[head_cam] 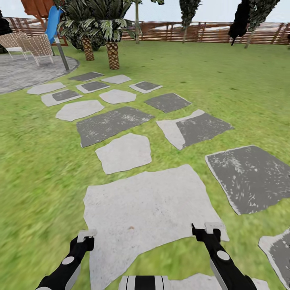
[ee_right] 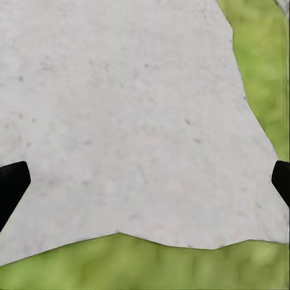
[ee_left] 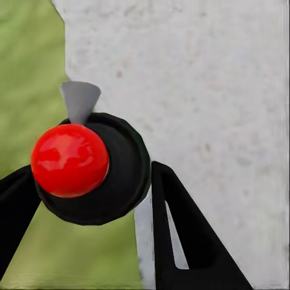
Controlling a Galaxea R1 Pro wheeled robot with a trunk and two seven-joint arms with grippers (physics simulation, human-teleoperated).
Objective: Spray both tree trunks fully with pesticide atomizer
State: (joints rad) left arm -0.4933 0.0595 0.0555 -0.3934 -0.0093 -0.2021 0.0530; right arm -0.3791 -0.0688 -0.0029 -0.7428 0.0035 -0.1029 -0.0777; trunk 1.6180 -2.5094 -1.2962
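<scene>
Clamped between my left gripper's (ee_left: 90, 181) black fingers (ee_left: 187, 241) sits the pesticide atomizer (ee_left: 90, 166), its round black body touching a finger on each side and its glossy red top (ee_left: 69, 160) facing the wrist camera, with a small grey nozzle tip (ee_left: 80, 99) jutting from the body's far edge. Just past the bottle I see pale stone to one side and grass (ee_left: 30, 78) to the other.

My right gripper (ee_right: 145, 181) has its jaws spread wide with nothing between them; only the two dark fingertips (ee_right: 12, 184) show at the picture's edges, hanging over the same pale slab and a strip of grass beyond its edge.

From the head view, both grippers, left (head_cam: 85, 235) and right (head_cam: 206, 229), hover over the near end of a large light-grey paving slab (head_cam: 149, 201). Ahead of the jaws, more stepping stones (head_cam: 112, 125), some dark and some pale, trail across the lawn (head_cam: 225, 80). Far beyond stand two short scaly-trunked palms (head_cam: 112, 54), a blue slide (head_cam: 53, 24), woven chairs (head_cam: 38, 46) on a paved circle, and the slatted wooden fence (head_cam: 201, 34).
</scene>
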